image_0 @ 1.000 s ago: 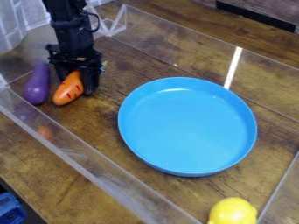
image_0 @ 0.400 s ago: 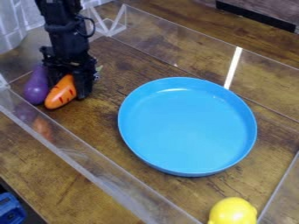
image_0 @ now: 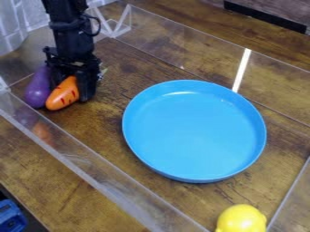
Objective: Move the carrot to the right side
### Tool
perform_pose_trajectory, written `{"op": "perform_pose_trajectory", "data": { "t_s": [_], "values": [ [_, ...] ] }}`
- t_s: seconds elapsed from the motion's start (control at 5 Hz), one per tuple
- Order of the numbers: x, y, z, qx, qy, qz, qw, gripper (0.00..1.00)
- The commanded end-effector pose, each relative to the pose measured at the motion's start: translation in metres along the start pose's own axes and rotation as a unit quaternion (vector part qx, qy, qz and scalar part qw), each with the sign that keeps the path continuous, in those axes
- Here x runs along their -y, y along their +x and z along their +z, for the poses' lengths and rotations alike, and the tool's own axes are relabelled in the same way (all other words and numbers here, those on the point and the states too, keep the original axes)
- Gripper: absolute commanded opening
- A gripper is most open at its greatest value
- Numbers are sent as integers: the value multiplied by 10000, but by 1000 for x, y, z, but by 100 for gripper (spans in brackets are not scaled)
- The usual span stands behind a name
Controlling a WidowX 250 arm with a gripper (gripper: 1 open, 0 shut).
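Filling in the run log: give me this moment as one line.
phase: grasp | tool: shut on carrot | carrot: far left, beside eggplant | plate: empty | lemon: front right

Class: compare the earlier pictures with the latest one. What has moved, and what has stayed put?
The gripper, shut on the carrot, shifted slightly left, and the carrot went with it, ending closer to the eggplant. The grip held throughout. The blue plate and the lemon stayed where they were.
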State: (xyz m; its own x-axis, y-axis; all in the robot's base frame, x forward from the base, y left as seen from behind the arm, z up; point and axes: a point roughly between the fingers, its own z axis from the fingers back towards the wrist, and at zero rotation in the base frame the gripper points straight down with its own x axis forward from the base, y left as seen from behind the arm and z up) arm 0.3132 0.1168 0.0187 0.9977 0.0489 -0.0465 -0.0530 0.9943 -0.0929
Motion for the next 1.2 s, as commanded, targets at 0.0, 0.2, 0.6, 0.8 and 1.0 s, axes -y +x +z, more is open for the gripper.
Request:
{"op": "perform_pose_trajectory", "data": {
  "t_s": [0.0, 0.2, 0.6, 0.8, 1.0],
  "values": [
    [1, 2, 1, 14, -29, 39, 10000, 0],
    [5, 4, 0, 4, -60, 47, 10000, 0],
    [19, -7, -2, -41, -110, -134, 9998, 0],
    [26, -12, -3, -84, -122, -226, 9996, 0],
    [22, -16, -3, -104, -140, -184, 9997, 0]
  ]
}}
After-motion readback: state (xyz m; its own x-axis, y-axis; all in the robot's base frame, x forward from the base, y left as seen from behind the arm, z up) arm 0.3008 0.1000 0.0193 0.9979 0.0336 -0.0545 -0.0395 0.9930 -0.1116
